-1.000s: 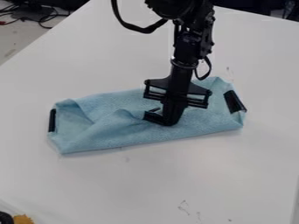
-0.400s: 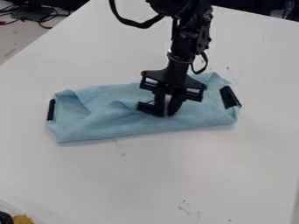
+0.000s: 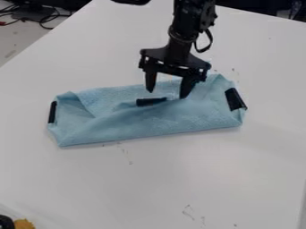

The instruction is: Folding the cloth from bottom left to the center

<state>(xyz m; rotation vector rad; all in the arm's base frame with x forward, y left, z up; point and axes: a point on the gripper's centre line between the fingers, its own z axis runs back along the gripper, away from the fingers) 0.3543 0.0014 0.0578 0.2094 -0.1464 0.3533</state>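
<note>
My gripper (image 3: 167, 94) is open over the middle of the cloth, its two fingers pointing down and spread apart. Beneath it the light blue cloth (image 3: 119, 128) lies folded into a long band across the table, slightly higher at its right end. One black patch (image 3: 150, 101) shows at the cloth's centre, between and just below the fingertips. Another black patch (image 3: 235, 99) marks the right end, and a narrow black strip (image 3: 53, 112) the left end. Whether the right fingertip touches the cloth, I cannot tell.
The white table (image 3: 179, 179) extends around the cloth on all sides. Dark cables (image 3: 42, 18) lie beyond its edge at the top left. A yellow-orange object (image 3: 24, 224) and a black round one sit in the bottom left corner.
The gripper has risen and opened, letting go of the cloth at its centre. Before that, the cloth shifted slightly up the view along with the gripper. The central black patch is now more exposed.
</note>
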